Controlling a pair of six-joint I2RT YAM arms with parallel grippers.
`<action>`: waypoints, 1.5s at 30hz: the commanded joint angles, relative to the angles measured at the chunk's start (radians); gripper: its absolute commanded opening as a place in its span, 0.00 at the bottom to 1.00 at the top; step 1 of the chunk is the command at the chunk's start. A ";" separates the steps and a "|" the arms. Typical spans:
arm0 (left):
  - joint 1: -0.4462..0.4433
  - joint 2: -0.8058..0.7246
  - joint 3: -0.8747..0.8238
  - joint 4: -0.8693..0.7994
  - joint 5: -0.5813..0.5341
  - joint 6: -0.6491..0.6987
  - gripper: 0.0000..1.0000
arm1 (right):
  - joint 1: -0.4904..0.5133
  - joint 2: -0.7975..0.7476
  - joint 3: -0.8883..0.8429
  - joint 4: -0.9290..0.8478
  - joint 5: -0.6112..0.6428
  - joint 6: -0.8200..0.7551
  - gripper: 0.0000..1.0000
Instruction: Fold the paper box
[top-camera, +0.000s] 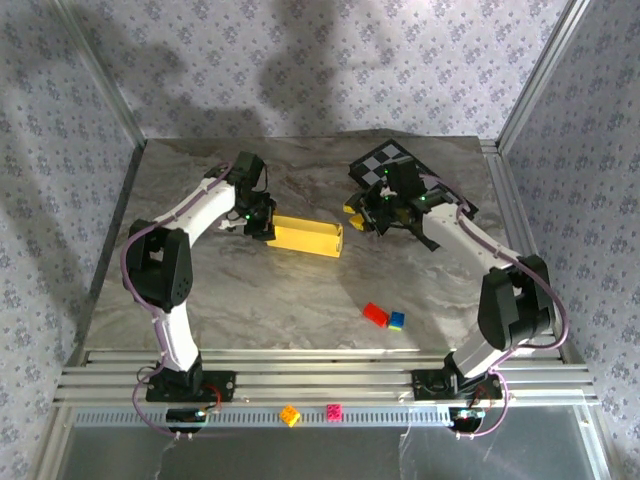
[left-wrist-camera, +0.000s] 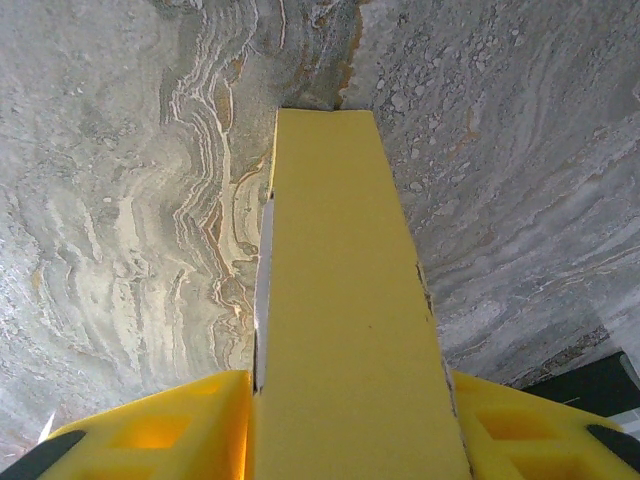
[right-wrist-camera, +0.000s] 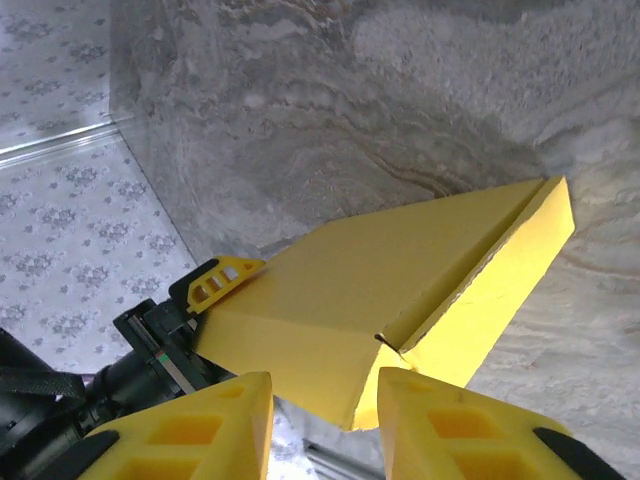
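Nearest, on the metal rail (top-camera: 400, 385), an orange brick (top-camera: 290, 415) and a pink brick (top-camera: 334, 411) are sitting a little apart. Farther in, on the marbled table (top-camera: 250, 310), a red brick (top-camera: 375, 314) and a blue brick (top-camera: 397, 320) are lying together right of centre, well apart from both arms. Beyond them the paper box (top-camera: 305, 236) is lying as a long yellow shape across the table's middle. The left gripper (top-camera: 262, 222) is clamping its left end, its yellow fingers (left-wrist-camera: 160, 430) pressing on both sides. The right gripper (top-camera: 365, 213) is hanging just beside the box's right end, jaws parted and grasping nothing; whether a finger (right-wrist-camera: 200, 435) is brushing the box I cannot tell. Farthest right, a checkerboard mat (top-camera: 395, 165) is lying partly covered by the right arm.
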 joint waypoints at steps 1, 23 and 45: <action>-0.003 0.000 -0.021 -0.010 -0.010 0.000 0.46 | 0.004 0.003 -0.001 0.034 -0.044 0.137 0.33; -0.003 0.002 -0.022 -0.008 -0.014 -0.003 0.45 | 0.025 0.068 0.044 -0.213 -0.064 -0.133 0.20; -0.002 0.001 -0.022 -0.008 -0.013 -0.003 0.45 | 0.029 0.049 0.047 -0.045 -0.041 -0.034 0.34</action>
